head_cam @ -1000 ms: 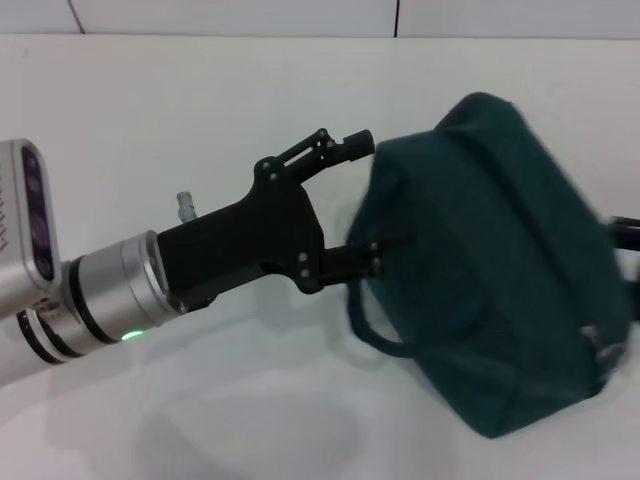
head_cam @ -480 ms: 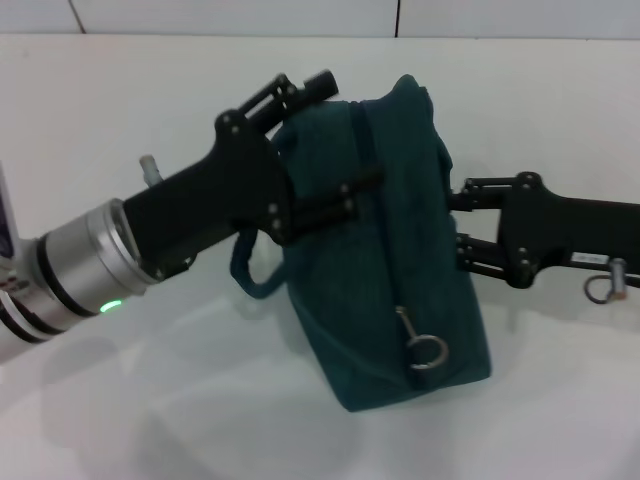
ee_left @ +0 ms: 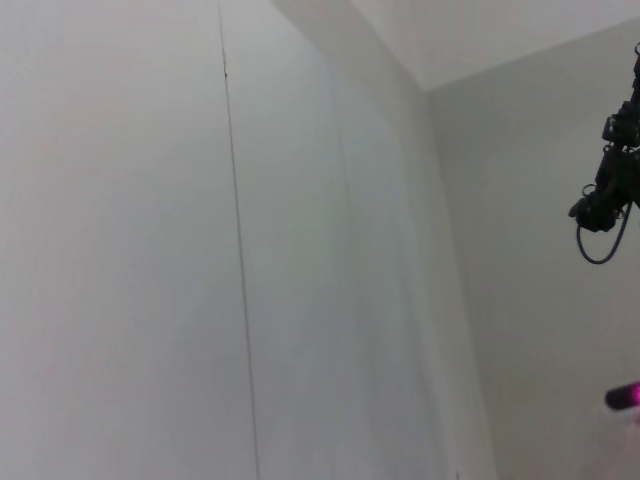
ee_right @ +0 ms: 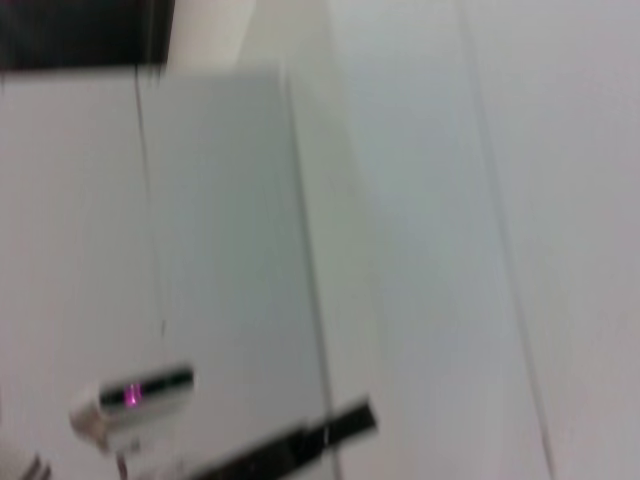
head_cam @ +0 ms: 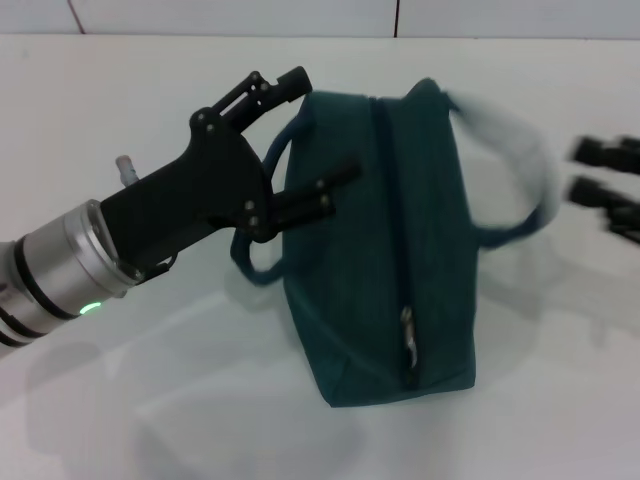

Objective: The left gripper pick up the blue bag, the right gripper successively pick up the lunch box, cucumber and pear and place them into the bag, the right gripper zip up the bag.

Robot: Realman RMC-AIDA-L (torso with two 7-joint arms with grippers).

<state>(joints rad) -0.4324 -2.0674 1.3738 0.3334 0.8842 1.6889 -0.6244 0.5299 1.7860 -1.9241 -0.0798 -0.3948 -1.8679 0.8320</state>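
Note:
The blue bag (head_cam: 385, 250) stands upright on the white table, its zipper closed along the top and front, with the metal pull (head_cam: 408, 338) hanging low. My left gripper (head_cam: 322, 128) is open against the bag's left side, and the near handle (head_cam: 250, 268) loops down between its fingers. My right gripper (head_cam: 603, 172) is blurred at the far right edge, open and clear of the bag. The far handle (head_cam: 520, 150) is blurred in mid-swing. The lunch box, cucumber and pear are out of view.
The white table (head_cam: 150, 400) spreads around the bag, with a tiled wall at the back. The left wrist view shows a bare wall and a black cabled part (ee_left: 610, 190) at its edge. The right wrist view is blurred wall.
The right gripper has pulled away to the right, off the bag. The bag has turned and settled more upright, its far handle swinging. The left gripper has shifted slightly left.

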